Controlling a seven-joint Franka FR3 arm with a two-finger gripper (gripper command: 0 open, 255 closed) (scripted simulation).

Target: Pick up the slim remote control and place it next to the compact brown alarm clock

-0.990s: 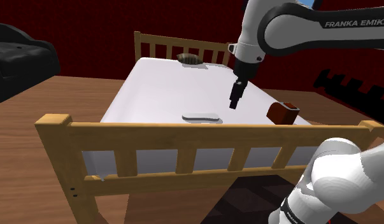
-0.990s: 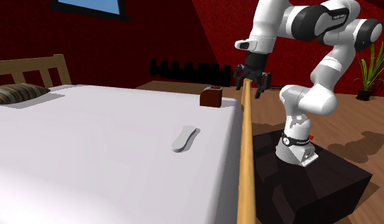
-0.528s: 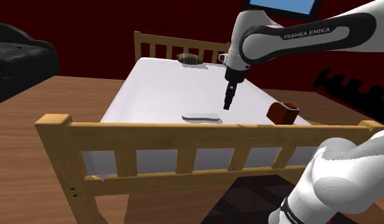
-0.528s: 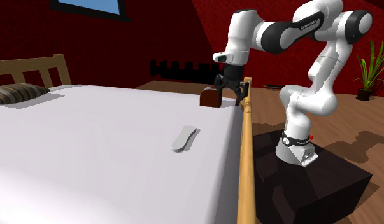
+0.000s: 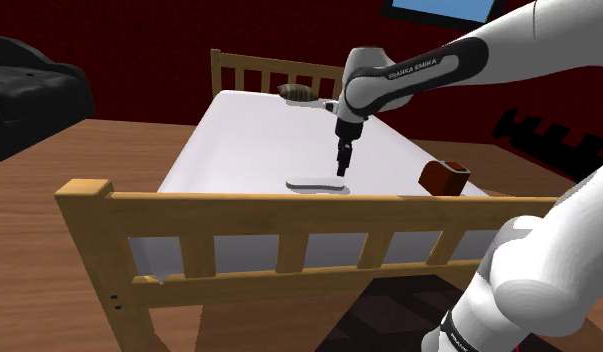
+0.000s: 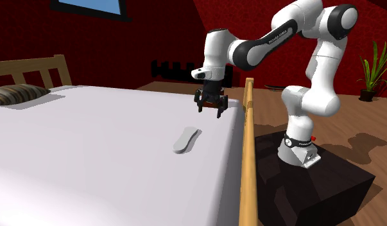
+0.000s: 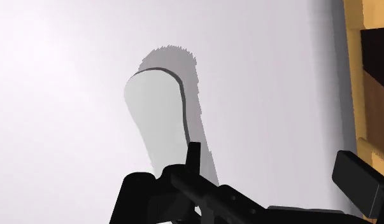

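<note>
The arm has swung away from the clock's side of the bed, and its gripper (image 6: 209, 110) has come down over the remote (image 5: 317, 184). Nearest in the shoulder view is the wooden footboard (image 5: 289, 205). Just behind it the slim, pale grey remote lies flat on the white bed (image 5: 259, 130), running along the rail. The gripper hangs above the remote's end on the clock's side, pointing down, and the second exterior view shows a gap between it and the remote. Its fingers (image 7: 359, 181) stand wide apart and hold nothing. In the wrist view the remote stretches away on the white cover, closer to one finger than the other. The brown clock (image 5: 444, 178) sits on the bed toward the shoulder view's right, close to the footboard and well apart from the remote. Farther back a striped pillow (image 5: 297, 91) rests against the slatted headboard (image 5: 269, 70). Dark red walls stand behind.
</note>
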